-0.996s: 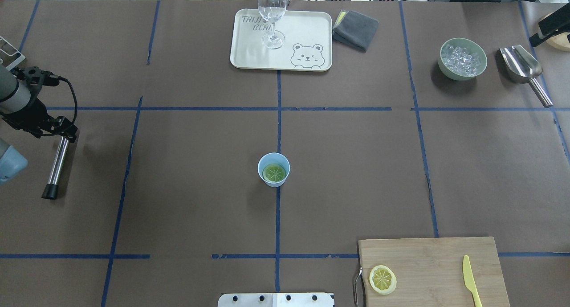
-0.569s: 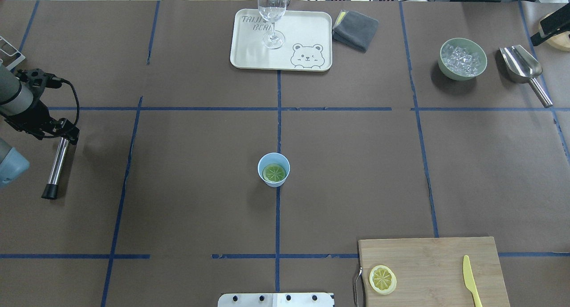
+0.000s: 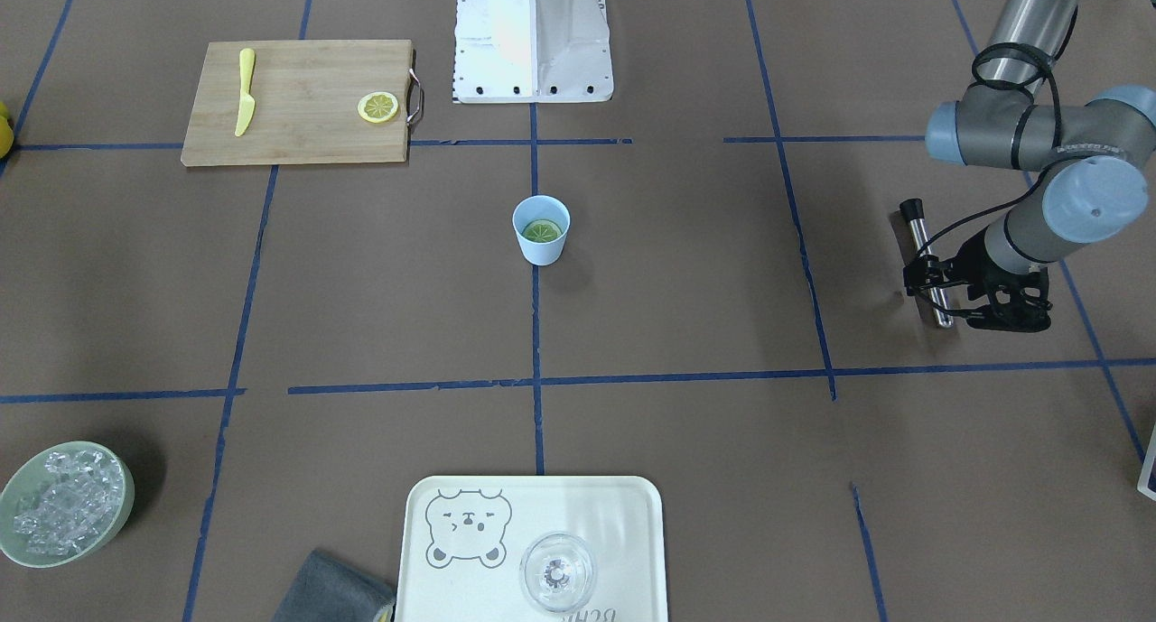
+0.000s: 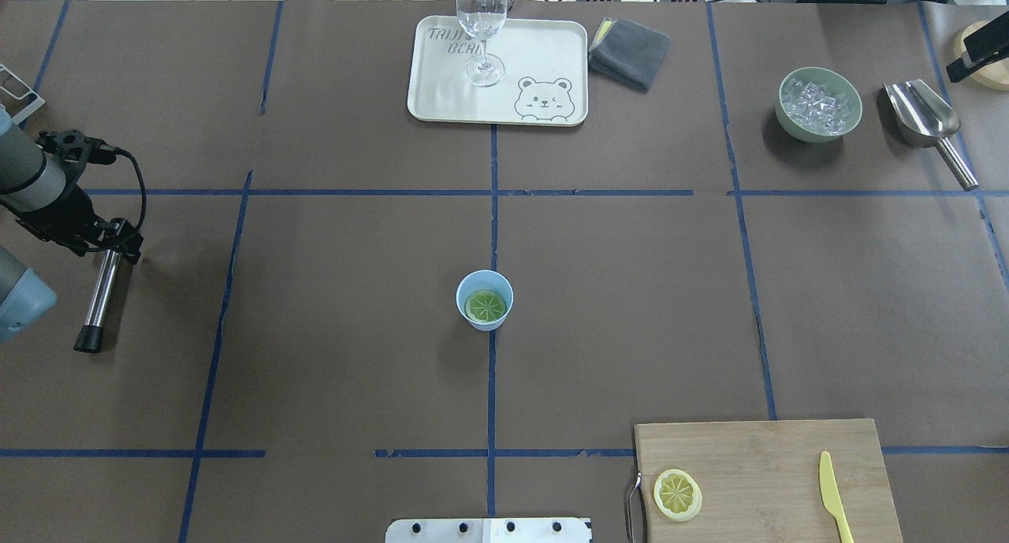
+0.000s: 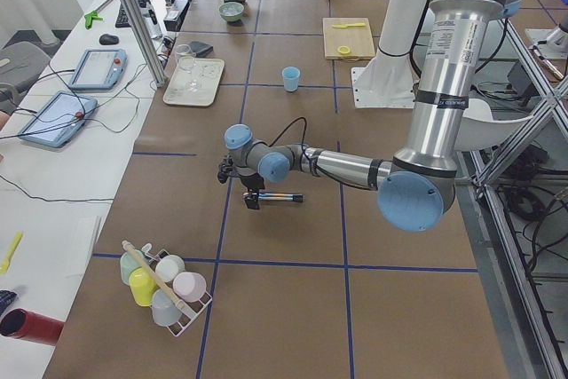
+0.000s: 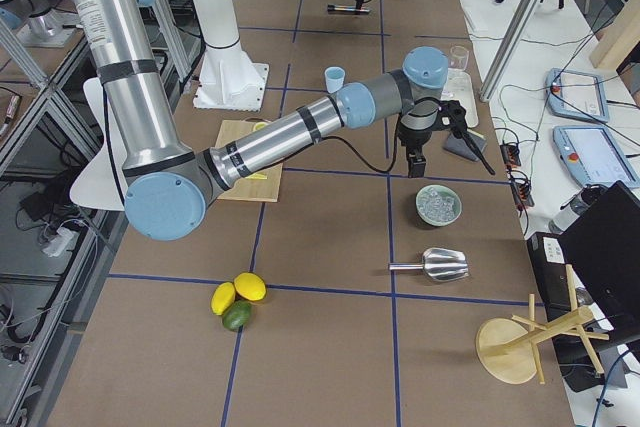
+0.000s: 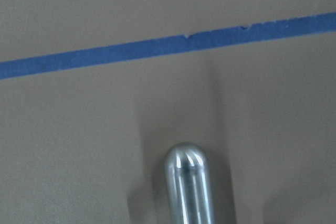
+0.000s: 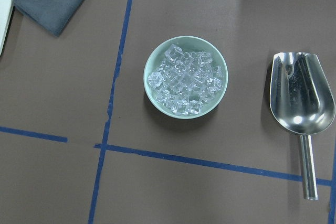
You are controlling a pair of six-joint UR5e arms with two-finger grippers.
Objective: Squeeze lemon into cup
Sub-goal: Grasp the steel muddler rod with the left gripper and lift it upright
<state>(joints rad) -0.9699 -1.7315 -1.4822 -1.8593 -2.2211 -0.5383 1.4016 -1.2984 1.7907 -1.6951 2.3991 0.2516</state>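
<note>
The light-blue cup (image 4: 463, 289) stands at the table's middle, on a blue tape line, and shows in the front view (image 3: 542, 250) too. One lemon slice (image 4: 485, 306) lies flat inside it. A second lemon slice (image 4: 677, 494) lies on the wooden cutting board (image 4: 757, 456). My left gripper (image 4: 120, 246) is far left, over the upper end of a steel rod (image 4: 98, 299) that lies on the table, and looks open. My right gripper (image 6: 415, 162) shows best in the exterior right view, high over the back right. It is open.
A yellow knife (image 4: 832, 496) lies on the board. A tray (image 4: 544, 50) with a wine glass (image 4: 481, 27) and a grey cloth (image 4: 629, 50) are at the back. A green bowl of ice (image 4: 791, 113) and a metal scoop (image 4: 922, 113) are back right.
My left arm and gripper have shifted a little along the rod toward the robot. The rod has not moved. The cup and both lemon slices are unchanged.
</note>
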